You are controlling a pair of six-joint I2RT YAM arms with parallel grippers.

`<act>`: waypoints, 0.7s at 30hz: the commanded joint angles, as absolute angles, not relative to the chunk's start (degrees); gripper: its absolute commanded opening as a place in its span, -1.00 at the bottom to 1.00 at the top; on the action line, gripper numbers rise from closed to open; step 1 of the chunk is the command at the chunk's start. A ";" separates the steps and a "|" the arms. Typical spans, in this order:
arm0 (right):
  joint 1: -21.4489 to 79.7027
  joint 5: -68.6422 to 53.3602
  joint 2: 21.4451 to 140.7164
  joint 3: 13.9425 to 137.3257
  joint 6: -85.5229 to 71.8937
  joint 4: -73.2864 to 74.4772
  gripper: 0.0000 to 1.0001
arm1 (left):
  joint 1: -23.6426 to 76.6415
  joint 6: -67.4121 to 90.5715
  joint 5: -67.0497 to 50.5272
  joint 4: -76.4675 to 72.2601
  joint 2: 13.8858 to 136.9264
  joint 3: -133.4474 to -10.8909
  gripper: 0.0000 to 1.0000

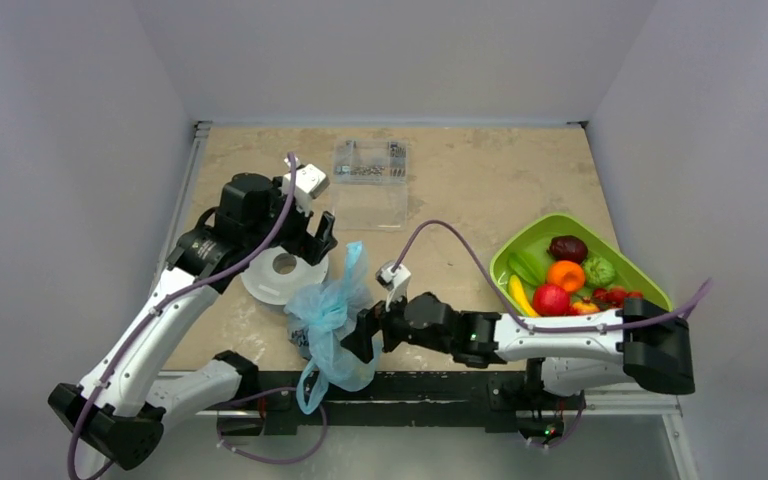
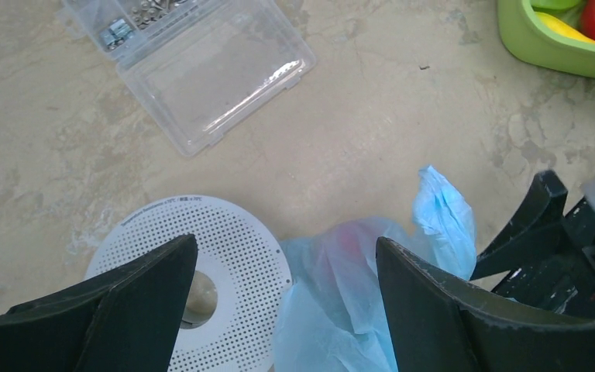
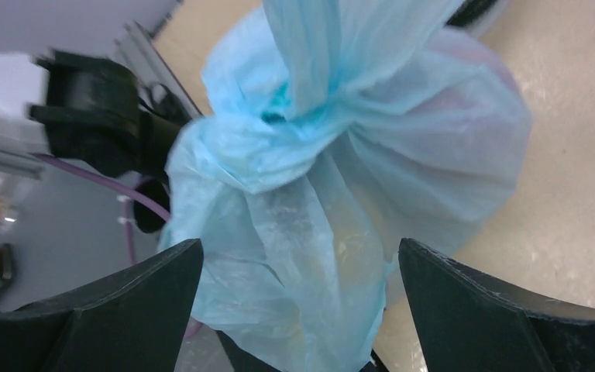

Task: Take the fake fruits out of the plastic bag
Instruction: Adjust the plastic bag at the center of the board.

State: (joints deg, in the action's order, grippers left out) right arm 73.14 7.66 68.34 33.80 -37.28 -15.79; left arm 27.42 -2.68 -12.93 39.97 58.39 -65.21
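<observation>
The two arms sit closest, rising from the near edge of the table [image 1: 480, 190]. The left gripper [image 1: 318, 236] hangs above the left half of the table, fingers apart and nothing between them. The right gripper [image 1: 362, 338] reaches in from the right, low and close to the near edge. Its fingers are spread wide on either side of the plastic bag [image 1: 330, 320], and nothing shows them pinching it.

The lime-green tray [image 1: 525, 232] lies against the right edge, toward the near right corner. Several fake fruits [image 1: 565, 275] are piled in it: a red apple, an orange, a banana, a dark plum, green pieces and some small red ones. Judging by this, much of the emptying looks done, though nothing shows where these fruits came from.

The bag stands at the near edge, left of the middle, with one loop handle hanging over the edge. It is bunched and twisted tight at the neck and still bulges below. The left wrist view shows a reddish patch through the thin blue film, so at least one fruit is probably still inside. How many remain is hidden. What appears left is opening the neck and lifting out the contents.

A white perforated disc [image 1: 260, 285] lies just left of the bag, under the left gripper. A clear box [image 1: 370, 190] sits toward the far edge, well apart from both.
</observation>
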 commanded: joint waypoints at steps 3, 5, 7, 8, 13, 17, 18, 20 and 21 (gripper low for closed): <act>81.17 27.51 76.44 39.68 -36.72 -6.95 0.92 | 29.19 -3.91 -6.42 37.10 55.46 -65.18 0.71; 81.28 28.78 77.09 39.27 -37.92 -6.47 0.78 | 29.87 -4.24 -5.91 37.29 55.87 -65.17 0.72; 81.20 27.92 77.53 38.59 -37.79 -7.96 0.50 | 30.41 -4.32 -5.71 37.87 56.58 -65.45 0.72; 81.14 28.58 77.72 38.50 -37.75 -8.45 0.27 | 30.70 -4.38 -5.64 37.97 56.96 -65.55 0.72; 77.93 27.57 76.61 36.95 -38.04 -10.09 -0.68 | 32.36 -4.56 -5.67 38.59 58.49 -65.85 0.72; 67.88 18.72 73.10 34.95 -36.42 -11.37 -1.00 | 34.14 -4.87 -4.92 39.36 59.71 -66.09 0.72; 64.68 14.92 72.32 34.14 -35.81 -12.50 -1.00 | 34.51 -4.92 -4.66 39.50 59.96 -66.17 0.72; 59.85 8.44 71.46 33.88 -34.08 -13.04 -1.00 | 35.38 -5.00 -4.49 39.59 60.37 -66.10 0.72; 58.52 6.78 71.26 34.34 -32.85 -12.35 -1.00 | 35.68 -5.01 -4.46 39.65 60.56 -66.09 0.72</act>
